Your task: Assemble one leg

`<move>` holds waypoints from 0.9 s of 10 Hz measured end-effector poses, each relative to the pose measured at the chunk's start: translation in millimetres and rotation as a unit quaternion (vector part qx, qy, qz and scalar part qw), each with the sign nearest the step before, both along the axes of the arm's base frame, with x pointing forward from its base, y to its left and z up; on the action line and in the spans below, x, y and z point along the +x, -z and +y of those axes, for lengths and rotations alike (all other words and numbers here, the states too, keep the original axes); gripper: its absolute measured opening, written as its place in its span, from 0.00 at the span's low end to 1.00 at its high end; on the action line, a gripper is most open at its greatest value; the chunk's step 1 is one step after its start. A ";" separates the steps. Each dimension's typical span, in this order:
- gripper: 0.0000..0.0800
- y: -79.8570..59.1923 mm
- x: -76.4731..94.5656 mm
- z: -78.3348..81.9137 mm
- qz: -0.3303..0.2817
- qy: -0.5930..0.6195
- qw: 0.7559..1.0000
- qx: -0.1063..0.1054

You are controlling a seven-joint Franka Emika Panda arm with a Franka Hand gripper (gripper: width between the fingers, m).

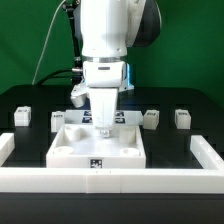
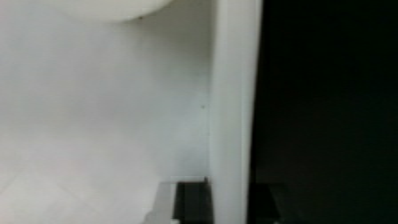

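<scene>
Black tabletop (image 1: 200, 105) is dotted with legs (image 1: 151, 118); the end effector (image 1: 103, 126) is held on the white panel (image 1: 70, 148), gripping its rim; no leg is in hand.

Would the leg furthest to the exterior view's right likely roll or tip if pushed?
The leg looks blocky and flat-faced, so it would probably slide, not roll. Small and squat, it likely feels light and rarely tips.
</scene>
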State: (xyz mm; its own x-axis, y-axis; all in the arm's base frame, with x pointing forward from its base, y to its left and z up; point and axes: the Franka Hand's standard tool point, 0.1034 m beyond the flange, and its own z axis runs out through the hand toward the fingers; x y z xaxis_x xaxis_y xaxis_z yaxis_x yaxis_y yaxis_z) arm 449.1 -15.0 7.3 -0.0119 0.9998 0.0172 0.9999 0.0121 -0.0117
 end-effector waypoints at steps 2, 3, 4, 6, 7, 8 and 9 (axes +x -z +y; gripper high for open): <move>0.08 0.5 2.2 8.3 -0.008 -0.012 1.000 -0.001; 0.08 0.5 2.2 6.5 -0.008 -0.010 1.000 -0.001; 0.08 0.5 2.2 6.9 -0.009 -0.010 1.000 -0.001; 0.08 0.5 2.2 8.5 -0.008 -0.008 1.000 -0.001; 0.08 0.4 3.0 18.5 -0.006 -0.009 1.000 0.001; 0.08 0.5 4.6 30.5 -0.007 -0.018 1.000 0.004; 0.08 0.6 5.8 41.0 -0.007 -0.023 1.000 0.007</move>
State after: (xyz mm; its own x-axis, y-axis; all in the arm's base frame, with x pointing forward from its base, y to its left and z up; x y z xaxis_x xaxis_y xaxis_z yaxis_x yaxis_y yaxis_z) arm 454.9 26.0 6.7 -0.0589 0.9978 0.0307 0.9983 0.0588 0.0038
